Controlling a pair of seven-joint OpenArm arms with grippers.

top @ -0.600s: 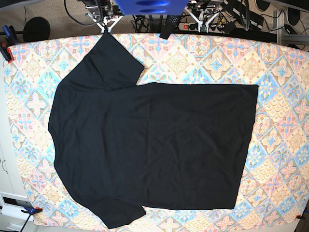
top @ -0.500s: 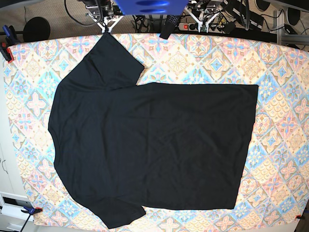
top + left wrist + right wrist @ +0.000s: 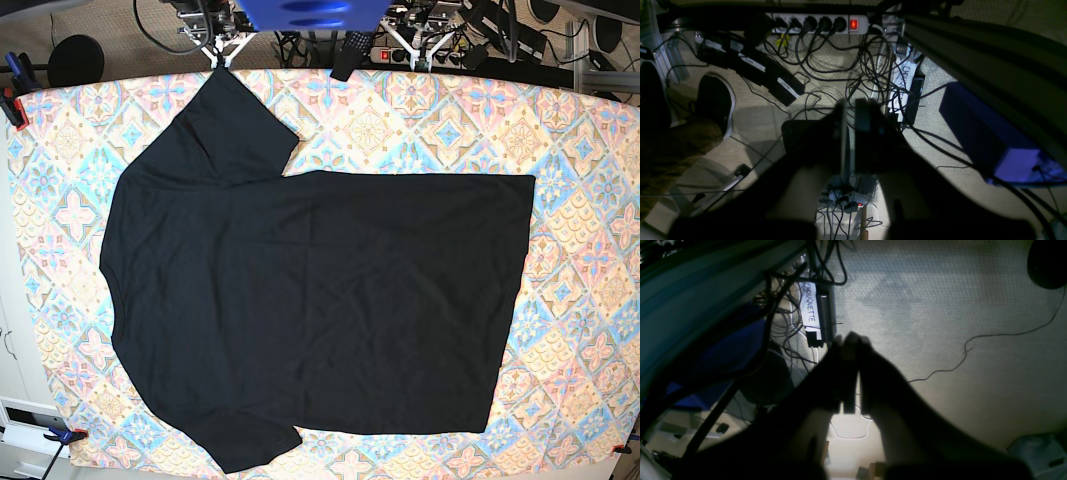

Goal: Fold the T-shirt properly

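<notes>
The black T-shirt (image 3: pixel 310 300) lies spread flat on the patterned tablecloth (image 3: pixel 580 250) in the base view. Its collar end is to the left and its hem to the right. One sleeve (image 3: pixel 235 120) points to the far edge, the other (image 3: pixel 245 445) to the near edge. My left gripper (image 3: pixel 849 111) hangs off the table over the floor, fingers together and holding nothing. My right gripper (image 3: pixel 850 340) is also over the floor, shut and empty. Neither gripper touches the shirt, and the shirt does not show in the wrist views.
Clamps (image 3: pixel 12 100) hold the cloth at the left edge. Beyond the far edge lie cables and a power strip (image 3: pixel 820 24). A blue box (image 3: pixel 987 140) and a labelled black unit (image 3: pixel 816 316) stand on the carpet below the grippers.
</notes>
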